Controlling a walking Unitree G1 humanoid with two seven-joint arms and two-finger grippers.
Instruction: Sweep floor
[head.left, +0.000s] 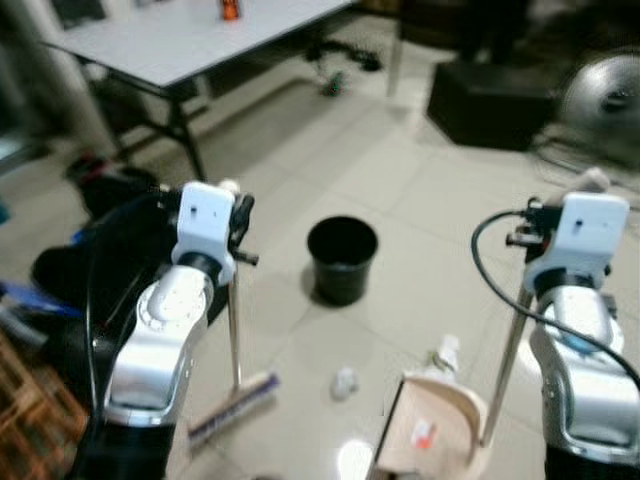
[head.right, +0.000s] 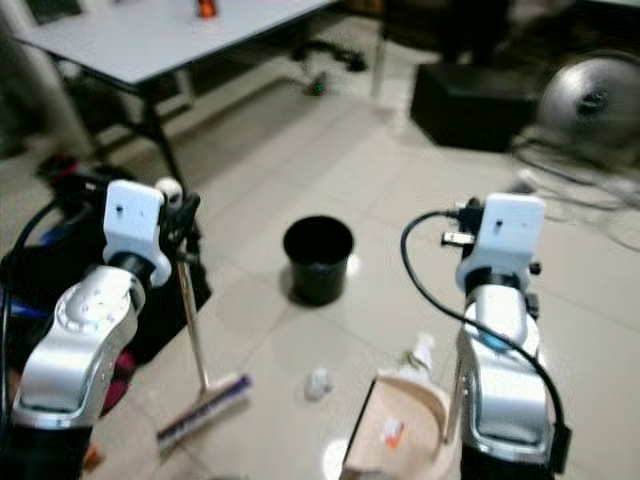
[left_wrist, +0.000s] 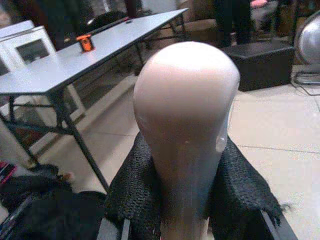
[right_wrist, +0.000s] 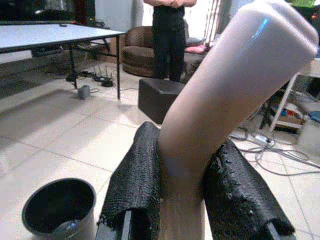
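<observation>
A black bin (head.left: 342, 258) stands on the pale tiled floor (head.left: 420, 190), and I use it as the landmark for all places. To the left of the bin and nearer to the robot, the left gripper (head.left: 236, 213) is closed around the top of the broom handle (head.left: 234, 325); in the left wrist view the two black fingers (left_wrist: 135, 200) press on both sides of the rounded pale handle end (left_wrist: 185, 115). The handle goes down to the broom head (head.left: 232, 407), which lies on the floor in front of the bin, on its left side, close to the robot. To the right of the bin, the right gripper (head.left: 560, 215) holds the thin pole (head.left: 505, 365) of the dustpan (head.left: 430, 430); in the right wrist view its padded fingers (right_wrist: 137, 185) are clamped tight on the pale grip (right_wrist: 220, 100). The dustpan sits on the floor nearer to the robot than the bin and a little to the right. A small crumpled white piece of trash (head.left: 344, 382) lies on the floor between the broom head and the dustpan, directly in front of the bin. Behind the bin, to the left, stands a grey table (head.left: 190, 40) with a small orange object (head.left: 230, 9) on it. Behind the bin to the right there is a dark box (head.left: 490, 100), and further right a fan (head.left: 605, 95). A person (right_wrist: 169, 35) in dark trousers stands beyond this box.
</observation>
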